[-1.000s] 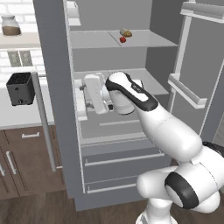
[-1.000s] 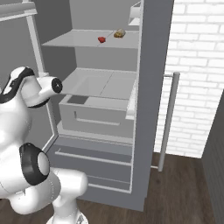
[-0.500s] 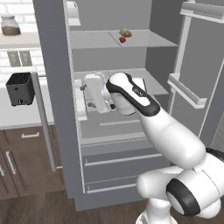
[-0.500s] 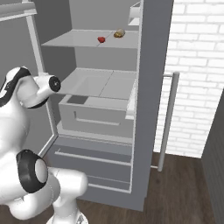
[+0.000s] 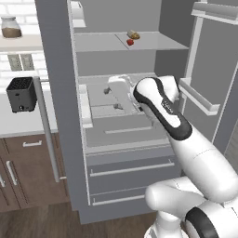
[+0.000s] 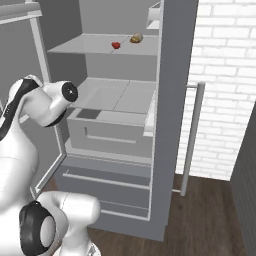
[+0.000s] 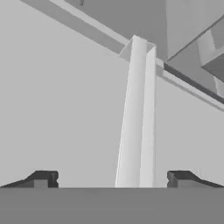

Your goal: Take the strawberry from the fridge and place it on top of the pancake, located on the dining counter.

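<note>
The tiny bright red strawberry (image 5: 130,42) lies on the upper pale grey shelf (image 5: 102,42); your hand view shows the pincer (image 7: 112,179) spread wide, empty.

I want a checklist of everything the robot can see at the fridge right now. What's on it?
Surface: pale grey fridge shelf, with food sitting on it.
Job's things: strawberry lies on that upper shelf; fridge stands with doors open.
Clutter: tan-brown lumpy food just behind the strawberry, close beside it.
Hand: hand open and empty, down in the middle compartment above the drawer bins, well below the strawberry.
Cables: nothing seen.
Surroundings: black toaster and a jar at the left, brown cabinets under them, white brick wall at the right.
</note>
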{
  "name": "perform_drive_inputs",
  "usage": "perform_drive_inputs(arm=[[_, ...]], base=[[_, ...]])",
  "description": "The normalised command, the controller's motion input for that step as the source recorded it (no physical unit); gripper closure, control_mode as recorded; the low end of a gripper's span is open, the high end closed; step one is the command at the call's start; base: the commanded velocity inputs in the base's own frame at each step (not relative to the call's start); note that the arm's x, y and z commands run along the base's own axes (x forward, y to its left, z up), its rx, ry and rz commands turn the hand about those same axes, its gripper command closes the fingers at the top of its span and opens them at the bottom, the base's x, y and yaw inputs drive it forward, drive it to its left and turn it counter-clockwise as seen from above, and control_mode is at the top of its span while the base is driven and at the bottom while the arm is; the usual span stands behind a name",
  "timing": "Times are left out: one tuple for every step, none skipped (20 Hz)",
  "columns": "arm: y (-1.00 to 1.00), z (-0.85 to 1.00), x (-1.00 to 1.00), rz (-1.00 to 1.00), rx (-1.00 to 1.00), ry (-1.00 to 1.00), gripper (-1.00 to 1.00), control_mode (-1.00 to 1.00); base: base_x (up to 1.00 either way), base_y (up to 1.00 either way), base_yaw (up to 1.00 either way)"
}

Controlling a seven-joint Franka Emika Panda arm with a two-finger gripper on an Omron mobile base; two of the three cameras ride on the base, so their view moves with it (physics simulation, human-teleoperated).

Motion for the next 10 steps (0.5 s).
perform_drive_inputs(arm=[[-0.74,0.22,-0.37,0.00,-0.15,-0.16,-1.00,-1.00],[-0.74,0.14,-0.39,0.00,-0.16,-0.17,-1.00,-1.00],[-0.78,0.09,-0.39,0.00,-0.15,-0.20,-1.00,-1.00],[-0.74,0.09,-0.36,0.00,-0.17,-0.21,-1.00,-1.00],[-0.69,0.10,-0.38,-0.01,-0.20,-0.21,-1.00,-1.00],[-0.63,0.11,-0.39,-0.03,-0.23,-0.21,-1.00,-1.00],[-0.68,0.09,-0.44,-0.06,-0.24,-0.21,-1.00,-1.00],[-0.68,0.11,-0.44,-0.08,-0.28,-0.22,-1.00,-1.00],[-0.61,0.11,-0.41,-0.12,-0.33,-0.20,-1.00,-1.00],[-0.54,0.11,-0.39,-0.14,-0.36,-0.16,-1.00,-1.00]], base=[[0.00,0.00,0.00],[0.00,0.00,0.00],[0.00,0.00,0.00],[0.00,0.00,0.00],[0.00,0.00,0.00],[0.00,0.00,0.00],[0.00,0.00,0.00],[0.00,0.00,0.00],[0.00,0.00,0.00],[0.00,0.00,0.00]])
